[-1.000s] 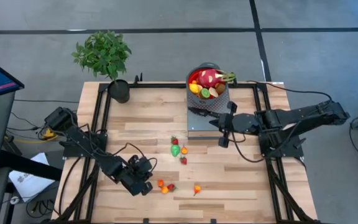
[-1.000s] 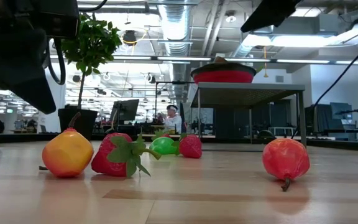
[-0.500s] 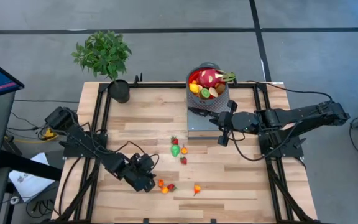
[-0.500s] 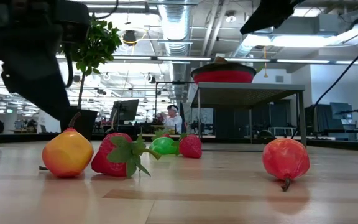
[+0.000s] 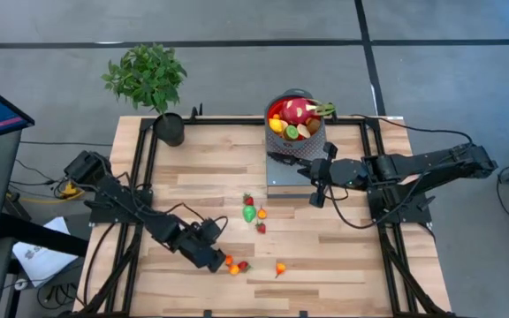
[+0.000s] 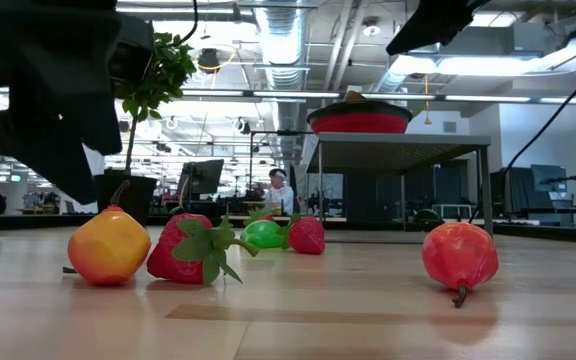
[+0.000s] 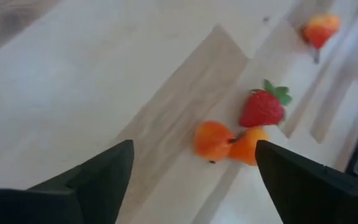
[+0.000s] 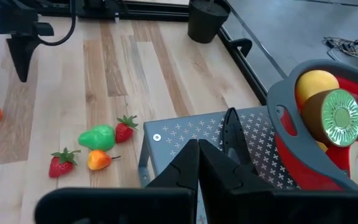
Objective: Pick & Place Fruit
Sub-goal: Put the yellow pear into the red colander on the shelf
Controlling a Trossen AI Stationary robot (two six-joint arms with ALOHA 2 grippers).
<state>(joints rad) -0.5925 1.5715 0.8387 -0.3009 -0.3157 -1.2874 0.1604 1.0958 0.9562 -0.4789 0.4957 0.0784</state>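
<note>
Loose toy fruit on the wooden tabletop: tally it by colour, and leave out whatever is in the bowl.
Red toy strawberries: 3
Small orange toy fruits: 3
Green toy pear: 1
Red-and-yellow round toy fruit: 1
Total: 8

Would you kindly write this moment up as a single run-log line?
left gripper: open, over orange fruit near strawberry | right gripper: shut, waiting over grey stand | bowl: holds fruit

Your right gripper (image 8: 197, 163) has its fingers pressed together above the grey perforated platform (image 8: 185, 134). Beside it sits the red bowl (image 8: 303, 165) holding a halved kiwi (image 8: 340, 116). Beyond the platform lie a green fruit (image 8: 97, 137) and strawberries (image 8: 125, 129).
</note>
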